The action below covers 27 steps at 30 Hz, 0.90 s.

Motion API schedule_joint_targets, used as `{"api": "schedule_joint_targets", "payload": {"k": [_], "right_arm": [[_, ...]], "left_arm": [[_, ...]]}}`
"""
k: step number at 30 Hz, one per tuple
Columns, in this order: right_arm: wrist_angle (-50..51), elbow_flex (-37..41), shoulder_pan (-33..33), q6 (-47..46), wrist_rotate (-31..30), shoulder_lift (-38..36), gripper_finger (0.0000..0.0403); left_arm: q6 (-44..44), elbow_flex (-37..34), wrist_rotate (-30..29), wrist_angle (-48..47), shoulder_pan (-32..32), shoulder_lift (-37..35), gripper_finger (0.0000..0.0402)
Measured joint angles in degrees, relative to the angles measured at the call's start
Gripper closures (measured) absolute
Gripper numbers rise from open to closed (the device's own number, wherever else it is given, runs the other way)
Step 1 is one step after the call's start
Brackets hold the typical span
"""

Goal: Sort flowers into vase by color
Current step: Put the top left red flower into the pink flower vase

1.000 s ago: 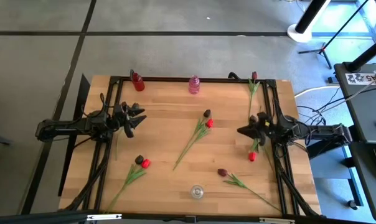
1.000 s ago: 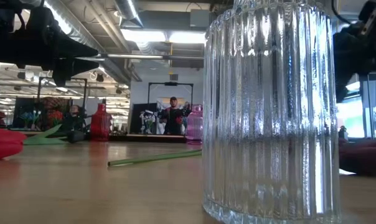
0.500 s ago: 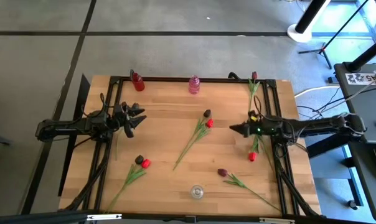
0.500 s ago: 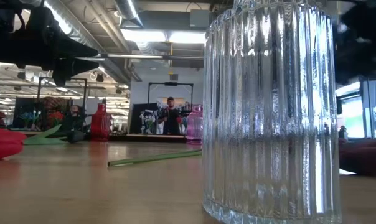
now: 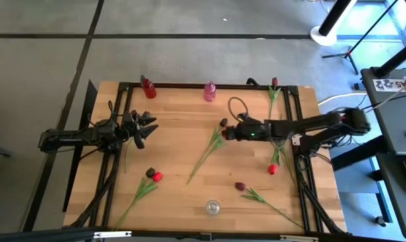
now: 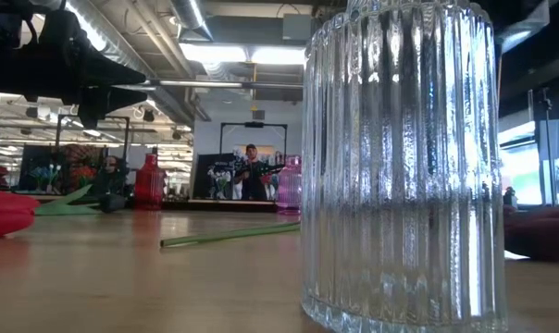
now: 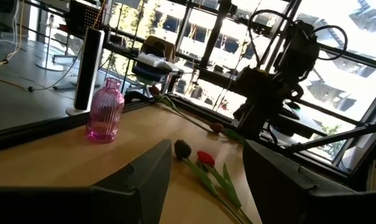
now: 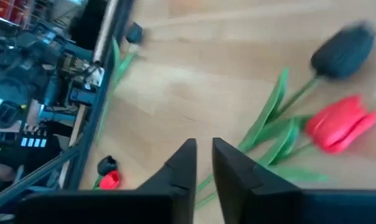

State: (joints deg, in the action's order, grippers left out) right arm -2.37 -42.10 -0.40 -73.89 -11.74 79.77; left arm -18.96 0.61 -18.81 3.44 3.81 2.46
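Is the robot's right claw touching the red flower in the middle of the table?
Apart. In the right wrist view, green leaves separate the right gripper from the red tulip lying beside the black tulip.

Floor: we saw grey concrete [image 5: 189, 54] crossed by dark seams.
Ceiling: we noted exposed ducts and bright light panels [image 6: 238, 54].
Windows: we found tall dark-framed panes [image 7: 194, 37], daylight behind.

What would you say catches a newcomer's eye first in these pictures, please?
Probably the right tool, stretched out over the middle of the table beside a red tulip and a near-black tulip lying together. Next, the ribbed clear vase at the near edge fills the low view. The left tool hangs at the left side.
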Motion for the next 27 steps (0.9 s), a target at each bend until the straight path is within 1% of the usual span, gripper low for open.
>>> {"api": "schedule_joint_targets", "payload": {"k": [2, 5, 8, 11, 14, 21, 27], "right_arm": [[2.31, -1.19, 0.06, -6.34, 0.1, 2.42, 0.0302], [5.35, -1.65, 0.08, -20.86, -3.27, 6.02, 0.0253], [5.34, -1.6, 0.82, -26.31, -5.02, 9.36, 0.0211], [5.55, -1.63, 0.85, -33.9, -5.01, 11.76, 0.0187], [5.07, -1.85, 0.73, -39.61, -5.61, 14.1, 0.0189], [5.2, -5.88, 0.78, -39.82, -3.61, 20.31, 0.0231], [4.87, -8.63, 0.85, -39.84, -7.34, 23.6, 0.0275]], "left_arm": [[0.0, 0.01, 0.0, 0.02, 0.0, 0.0, 0.0206], [0.0, 0.01, 0.0, 0.02, 0.0, 0.0, 0.0206], [0.0, 0.01, -0.01, 0.0, 0.0, 0.0, 0.0206], [0.0, 0.01, 0.02, 0.0, 0.0, 0.0, 0.0206], [0.0, 0.01, 0.02, 0.0, 0.0, 0.0, 0.0206], [0.0, 0.01, 0.02, 0.0, 0.0, 0.0, 0.0206], [0.0, 0.01, 0.01, 0.0, 0.01, 0.0, 0.0206]]}}
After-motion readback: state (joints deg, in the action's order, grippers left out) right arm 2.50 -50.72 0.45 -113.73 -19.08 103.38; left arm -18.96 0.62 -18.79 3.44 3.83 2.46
